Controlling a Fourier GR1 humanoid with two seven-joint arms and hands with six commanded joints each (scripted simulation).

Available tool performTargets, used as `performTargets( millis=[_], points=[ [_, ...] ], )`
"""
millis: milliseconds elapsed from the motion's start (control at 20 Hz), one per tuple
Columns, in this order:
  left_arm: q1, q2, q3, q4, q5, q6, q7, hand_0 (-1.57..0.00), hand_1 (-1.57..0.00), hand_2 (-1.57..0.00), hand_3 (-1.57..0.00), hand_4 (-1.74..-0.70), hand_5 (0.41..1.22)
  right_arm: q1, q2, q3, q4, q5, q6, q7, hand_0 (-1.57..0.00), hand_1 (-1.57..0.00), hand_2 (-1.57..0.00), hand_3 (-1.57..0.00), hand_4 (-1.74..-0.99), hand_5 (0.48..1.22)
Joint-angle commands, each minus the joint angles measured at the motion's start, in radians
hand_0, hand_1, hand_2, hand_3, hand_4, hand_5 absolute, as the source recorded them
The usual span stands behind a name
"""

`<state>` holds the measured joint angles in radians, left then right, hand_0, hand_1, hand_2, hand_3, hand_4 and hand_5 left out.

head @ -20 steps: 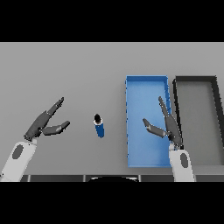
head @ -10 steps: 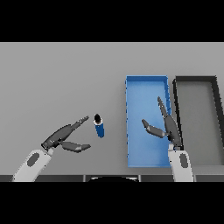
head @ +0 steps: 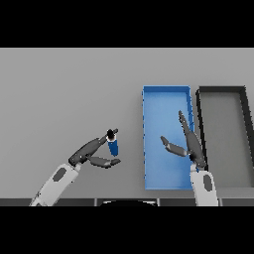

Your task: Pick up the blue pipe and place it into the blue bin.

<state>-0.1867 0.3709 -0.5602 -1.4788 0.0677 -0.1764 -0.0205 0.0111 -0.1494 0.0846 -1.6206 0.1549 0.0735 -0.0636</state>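
Fingers [head: 94, 146] of left hand [head: 83, 155] flank short cylindrical blue pipe [head: 113, 146].

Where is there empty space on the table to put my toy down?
The table is bare along its far side and far left. The black bin holds nothing. It is crowded near the blue pipe, where the left hand reaches, and over the blue bin, where the right hand hovers.

matt grey table [head: 59, 89], smooth blue bin [head: 166, 88]
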Motion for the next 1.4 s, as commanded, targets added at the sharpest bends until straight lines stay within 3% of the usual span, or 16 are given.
performTargets(
  millis=[0,200,250,400,550,600,700,800,900,1100,1350],
  points=[
    [-0.004,-0.011,0.006,0.015,0.007,0.001,-0.014,0.0,0.0,0.0,0.0,-1.13,0.493,0.011,-0.011,-0.004,-0.016,-0.001,0.003,-0.013,0.0,0.0,0.0,0.0,-1.203,0.551],
    [-0.047,-0.068,0.001,0.099,-0.037,0.037,-0.029,0.0,0.0,0.0,0.0,-1.1,0.497,0.007,-0.017,-0.01,-0.011,-0.011,0.009,-0.002,0.0,0.0,0.0,0.0,-1.2,0.547],
    [-0.041,-0.077,0.0,0.113,-0.042,0.043,-0.059,0.0,0.0,-0.01,0.0,-1.1,0.506,0.006,-0.02,-0.015,-0.011,-0.014,0.01,-0.002,0.0,0.0,0.0,0.0,-1.198,0.547],
    [-0.058,-0.121,0.013,0.154,-0.004,0.024,-0.091,0.0,0.0,-0.09,-0.04,-1.14,0.567,0.013,-0.016,-0.003,-0.015,0.001,0.008,0.013,0.0,0.0,0.0,0.0,-1.188,0.55],
    [-0.068,-0.164,0.033,0.172,0.06,-0.003,-0.078,-0.04,-0.25,-0.42,-0.35,-1.27,0.675,0.009,-0.018,-0.006,-0.009,0.0,0.007,-0.001,0.0,0.0,0.0,0.0,-1.196,0.56],
    [-0.065,-0.175,0.037,0.181,0.076,-0.01,-0.08,-0.18,-0.41,-0.58,-0.59,-1.3,0.784,0.003,-0.013,-0.003,-0.011,0.003,0.003,0.008,0.0,0.0,0.0,0.0,-1.192,0.56],
    [-0.058,-0.199,0.034,0.174,0.069,0.009,-0.089,-0.65,-0.83,-0.94,-0.91,-1.45,0.941,0.013,-0.013,-0.003,-0.023,0.003,0.002,-0.004,0.0,0.0,0.0,0.0,-1.189,0.562],
    [-0.053,-0.21,0.028,0.166,0.05,0.015,-0.1,-0.98,-1.1,-1.16,-1.11,-1.55,1.042,0.025,-0.016,-0.003,-0.025,0.004,0.004,-0.006,0.0,0.0,0.0,0.0,-1.182,0.562],
    [-0.046,-0.209,0.01,0.158,0.043,0.013,-0.105,-1.19,-1.27,-1.31,-1.26,-1.62,1.106,0.015,-0.017,-0.003,-0.013,0.011,0.0,0.004,0.0,0.0,0.0,0.0,-1.178,0.561],
    [-0.036,-0.204,-0.009,0.14,0.019,0.035,-0.13,-1.42,-1.45,-1.46,-1.44,-1.52,1.174,0.008,-0.019,-0.007,-0.017,0.005,0.001,0.014,0.0,0.0,0.0,0.0,-1.174,0.558],
    [-0.033,-0.247,0.0,0.065,0.007,0.046,-0.203,-1.52,-1.53,-1.54,-1.53,-1.48,1.206,0.004,-0.021,-0.005,0.001,0.02,-0.004,0.016,0.0,0.0,0.0,0.0,-1.154,0.55]
  ],
)
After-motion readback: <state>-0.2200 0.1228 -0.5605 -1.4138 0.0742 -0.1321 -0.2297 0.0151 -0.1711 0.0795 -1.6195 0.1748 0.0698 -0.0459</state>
